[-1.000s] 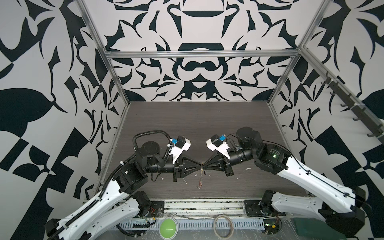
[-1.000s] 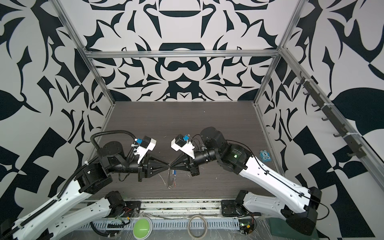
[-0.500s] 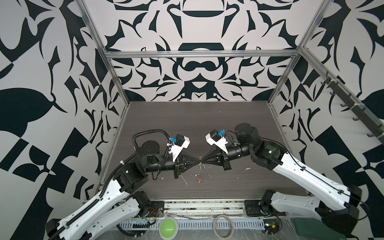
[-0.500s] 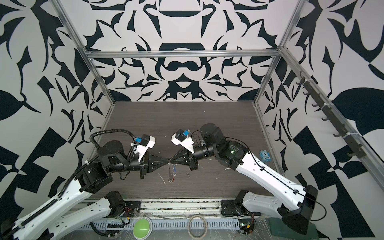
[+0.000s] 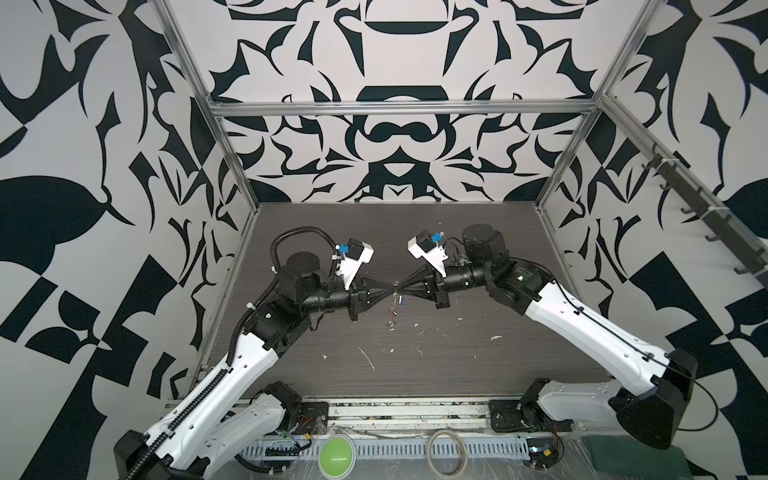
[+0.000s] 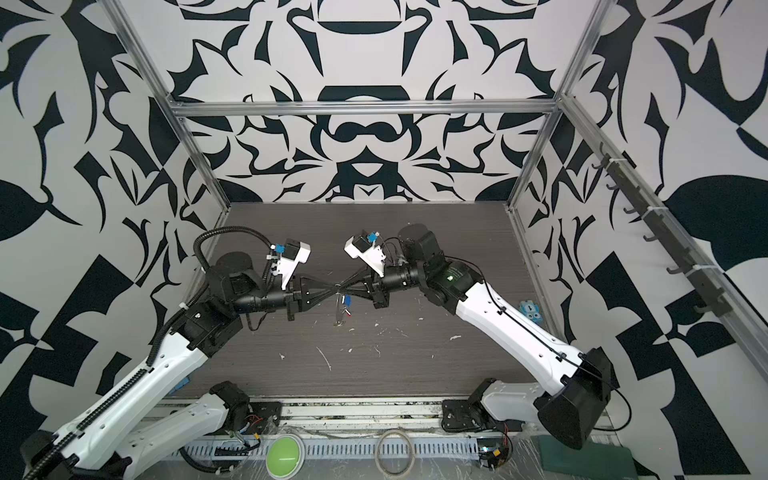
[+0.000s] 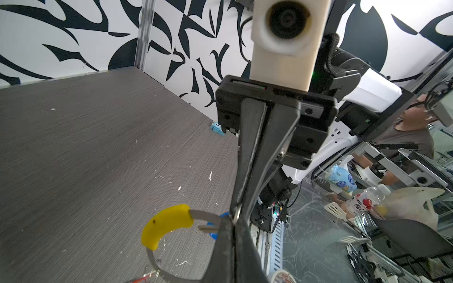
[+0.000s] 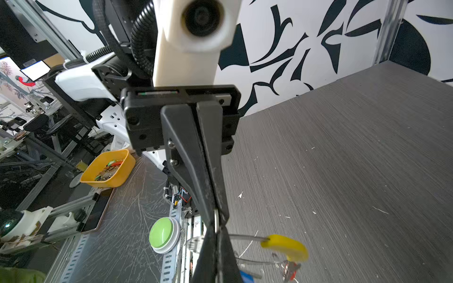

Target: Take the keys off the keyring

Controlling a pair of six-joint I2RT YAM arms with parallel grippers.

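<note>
Grippers meet tip to tip above the table (image 5: pixel 457 232). The left gripper (image 5: pixel 390 287) and right gripper (image 5: pixel 402 286) are both pinched tight on the keyring (image 7: pixel 204 215) wire beside its yellow sleeve (image 7: pixel 166 224). The keys (image 6: pixel 344 305) dangle beneath. The step looks like opening the loop, which next calls for a gentle pull apart.

Keyring (image 7: pixel 204 215): grey metal wire, glossy yellow plastic sleeve (image 7: pixel 166 224); table (image 7: pixel 85 147): matt woodgrain.

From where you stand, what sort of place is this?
Probably a robotics lab: a left arm and right arm share a table walled with black-and-white patterned panels, green button in front.
</note>
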